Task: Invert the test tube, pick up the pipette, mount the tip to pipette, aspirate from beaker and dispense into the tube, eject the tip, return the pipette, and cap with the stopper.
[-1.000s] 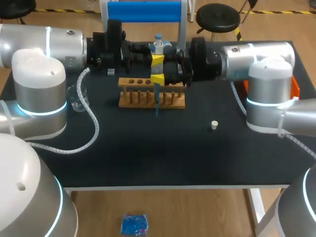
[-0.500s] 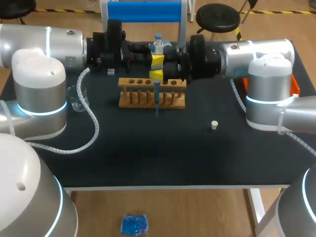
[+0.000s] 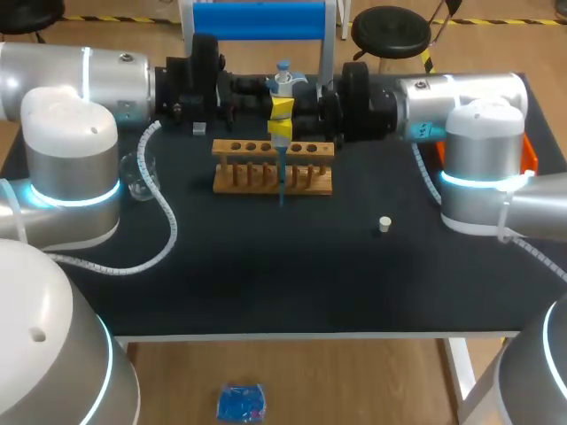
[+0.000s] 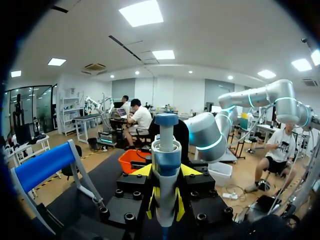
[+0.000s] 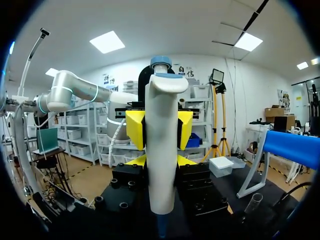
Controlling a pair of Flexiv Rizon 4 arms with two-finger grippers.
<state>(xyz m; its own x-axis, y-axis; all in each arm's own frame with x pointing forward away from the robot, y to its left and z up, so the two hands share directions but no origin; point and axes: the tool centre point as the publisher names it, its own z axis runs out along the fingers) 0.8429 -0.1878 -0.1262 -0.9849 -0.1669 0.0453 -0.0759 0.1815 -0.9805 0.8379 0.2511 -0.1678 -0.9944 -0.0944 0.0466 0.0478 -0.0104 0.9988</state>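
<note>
Over the black desk's (image 3: pixel 266 283) far middle, the pipette (image 3: pixel 283 81) stands upright above the wooden rack (image 3: pixel 239 177), tip down, clasped from opposite sides by the left hand (image 5: pixel 159 129) and right hand (image 3: pixel 281 119).

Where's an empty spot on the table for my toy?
The wide bare strip along the table's front edge, nearer than the wooden rack and white stopper. The back is crowded: the left gripper and right gripper meet at the pipette above the rack.
</note>
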